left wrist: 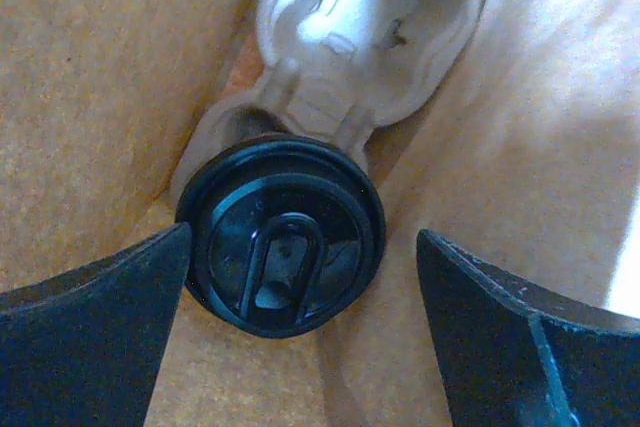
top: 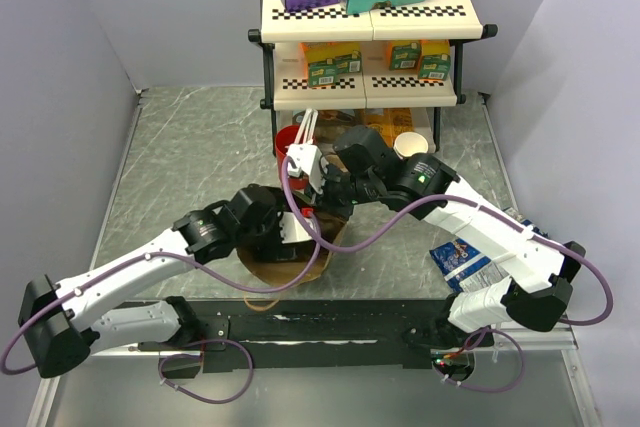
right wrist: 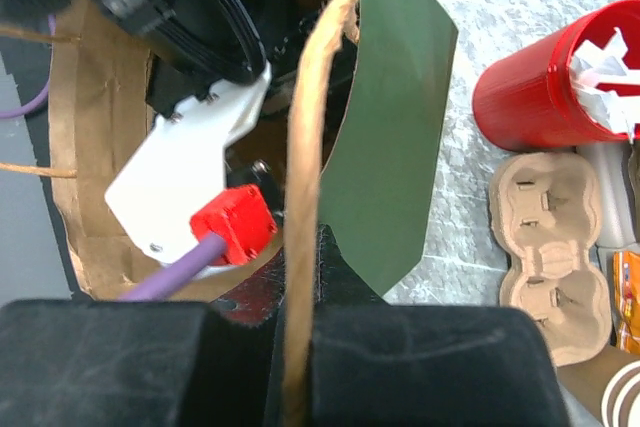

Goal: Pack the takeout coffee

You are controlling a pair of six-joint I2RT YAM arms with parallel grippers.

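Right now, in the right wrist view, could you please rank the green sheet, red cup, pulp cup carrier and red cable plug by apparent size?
1. green sheet, though it is probably nearer the camera.
2. red cup and pulp cup carrier: too alike to rank; the cup is cropped.
3. red cable plug.

Grey walls (top: pixel 60 47) enclose a marbled grey table (top: pixel 200 147) backed by a 2-tier shelf (top: pixel 370 17).
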